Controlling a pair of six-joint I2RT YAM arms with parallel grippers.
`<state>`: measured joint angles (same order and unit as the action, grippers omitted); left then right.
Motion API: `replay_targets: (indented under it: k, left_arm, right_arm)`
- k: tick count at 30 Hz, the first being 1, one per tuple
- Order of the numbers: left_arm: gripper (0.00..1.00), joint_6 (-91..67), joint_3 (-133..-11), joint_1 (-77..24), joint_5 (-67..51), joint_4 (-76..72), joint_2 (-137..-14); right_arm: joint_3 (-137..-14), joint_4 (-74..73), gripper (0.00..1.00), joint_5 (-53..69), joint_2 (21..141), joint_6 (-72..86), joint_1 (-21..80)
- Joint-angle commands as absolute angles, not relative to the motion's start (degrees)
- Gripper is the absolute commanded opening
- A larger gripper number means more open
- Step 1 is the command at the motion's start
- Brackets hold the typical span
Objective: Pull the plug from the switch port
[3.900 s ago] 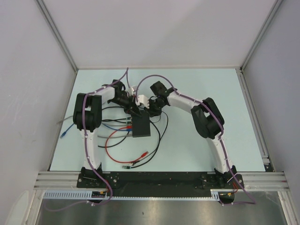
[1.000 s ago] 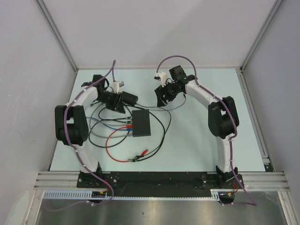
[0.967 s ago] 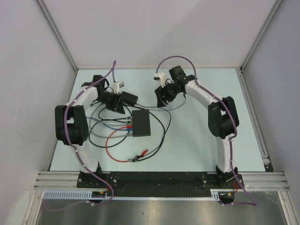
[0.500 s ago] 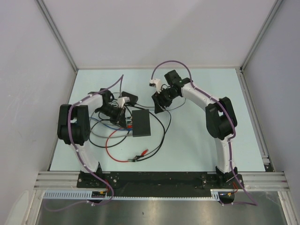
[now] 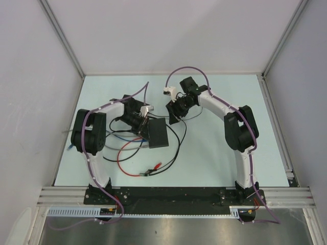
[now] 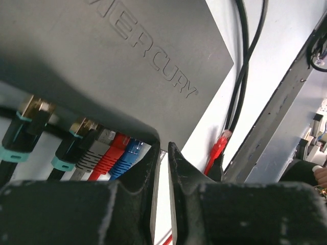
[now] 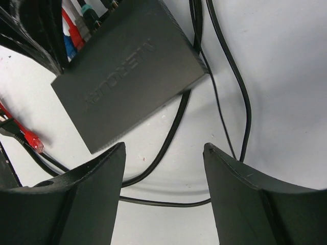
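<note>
**Plugs packed tight along the switch edge, left gripper beside the blue one**

Mid-table lies the switch (image 5: pixel 157 133), a flat matte black box turned slightly askew. Cables fan out from its left-hand side. In the left wrist view that port edge carries a row of plugs: two black ones with teal collars (image 6: pixel 24 131), a grey one (image 6: pixel 95 149), a red plug (image 6: pixel 112 152) and a blue plug (image 6: pixel 126 156).

The left gripper (image 6: pixel 163 153) sits just beside the blue plug, its fingers drawn to a narrow slit. Nothing appears to lie between them, though the tips are partly in shadow. The right gripper (image 7: pixel 163 148) hangs just to the right of the far end of the box, spread wide and empty.

The switch looks light and smooth, so it will likely slide or lift with any tug and needs pinning from above. Each plug's rigid moulded body is the place to pinch. The soft cable would only stretch, and a latch tab may need pressing first.
</note>
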<state>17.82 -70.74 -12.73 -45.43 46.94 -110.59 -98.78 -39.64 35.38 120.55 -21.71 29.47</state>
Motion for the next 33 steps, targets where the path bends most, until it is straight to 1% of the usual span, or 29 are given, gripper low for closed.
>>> replay_targets:
  k: [1, 5, 8, 9, 10, 11, 12, 13, 14, 16, 17, 19, 24, 30, 33]
  left_arm:
    - [0.17, 17.2, -75.2, -16.0, -48.0, 43.6, -113.2]
    - [0.18, 18.1, -79.4, -16.7, -49.6, 47.1, -112.4]
    - [0.3, 19.9, -80.9, -15.0, -48.9, 49.7, -108.7]
    - [0.39, 19.5, -81.1, -14.1, -48.0, 49.6, -107.8]
    - [0.42, 18.8, -81.4, -13.2, -47.6, 48.5, -107.0]
    - [0.44, 16.4, -81.6, -10.8, -47.5, 47.6, -105.7]
    - [0.47, 14.8, -81.9, -9.7, -47.0, 46.6, -105.3]
    - [0.48, 11.4, -82.1, -8.5, -46.7, 44.7, -105.1]
    - [0.48, 10.0, -82.4, -6.6, -46.3, 43.8, -105.0]
    - [0.49, 7.8, -82.5, -5.3, -44.3, 42.2, -105.6]
    - [0.49, 7.5, -82.2, -4.4, -43.5, 41.4, -105.9]
    - [0.49, 5.0, -81.2, -3.9, -42.7, 38.0, -106.2]
    - [0.49, 1.3, -77.3, -2.9, -41.0, 29.5, -106.3]
    - [0.49, 3.3, -80.5, -2.3, -44.3, 34.7, -112.8]
    - [0.49, 4.2, -79.5, -2.3, -45.9, 34.5, -113.4]
  right_arm:
    - [-98.7, -40.2, 0.67, 35.1, 118.8, -22.8, 29.7]
    - [-99.8, -40.9, 0.68, 34.9, 118.7, -24.2, 29.6]
    - [-100.8, -40.1, 0.69, 34.6, 118.5, -25.0, 29.6]
    - [-101.1, -39.6, 0.7, 35.2, 118.7, -24.3, 29.6]
    - [-101.2, -38.3, 0.69, 35.4, 119.2, -23.0, 29.6]
    - [-101.4, -36.1, 0.63, 36.0, 119.8, -21.6, 29.5]
    - [-103.4, -35.7, 0.58, 39.3, 120.5, -20.1, 29.5]
    - [-105.0, -35.9, 0.51, 41.0, 123.0, -19.7, 29.6]
    - [-106.9, -37.0, 0.39, 42.3, 124.1, -19.3, 30.0]
    - [-111.3, -38.5, 0.24, 45.2, 126.4, -20.7, 30.3]
    - [-112.2, -40.1, 0.15, 46.1, 128.0, -21.4, 30.5]
    - [-113.9, -41.8, 0.09, 47.1, 129.4, -24.0, 30.8]
    - [-113.2, -43.1, 0.08, 49.7, 132.0, -27.4, 32.2]
    - [-111.5, -43.0, 0.06, 48.3, 134.1, -25.7, 32.6]
    - [-109.9, -42.4, 0.04, 47.3, 134.6, -24.4, 32.7]
